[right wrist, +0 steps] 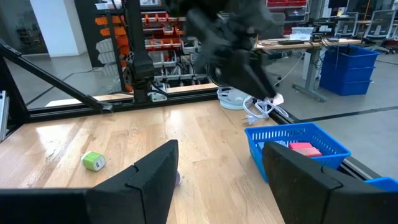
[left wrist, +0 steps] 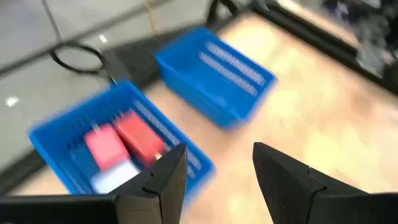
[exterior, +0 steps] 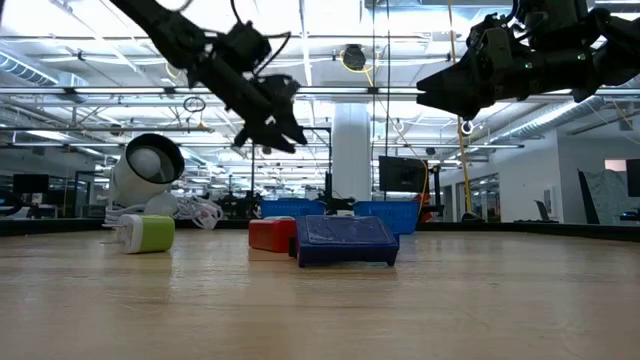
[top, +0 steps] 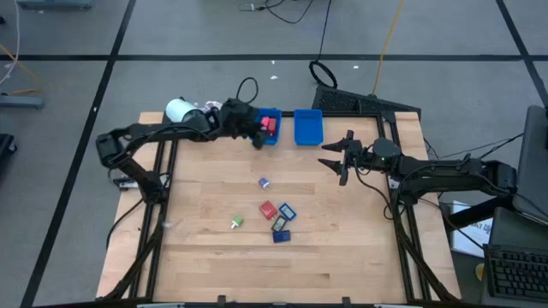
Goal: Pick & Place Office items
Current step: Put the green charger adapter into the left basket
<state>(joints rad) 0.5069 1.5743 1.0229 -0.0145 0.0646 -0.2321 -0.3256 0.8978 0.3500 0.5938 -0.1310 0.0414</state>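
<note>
A: What sits past the right gripper (right wrist: 217, 180)?

B: Its two dark fingers (right wrist: 152, 177) stand apart with bare wooden table (right wrist: 124, 140) between them. A small green block (right wrist: 93, 162) lies on the wood well off to one side.

A: And the bins?

B: A blue bin (right wrist: 295, 146) stands at the table's edge with a pink-red piece (right wrist: 306, 148) inside. The corner of a second blue bin (right wrist: 380, 183) shows nearer. The left gripper (right wrist: 264, 87) hangs above the first bin, blurred, so its fingers can't be read.
</note>
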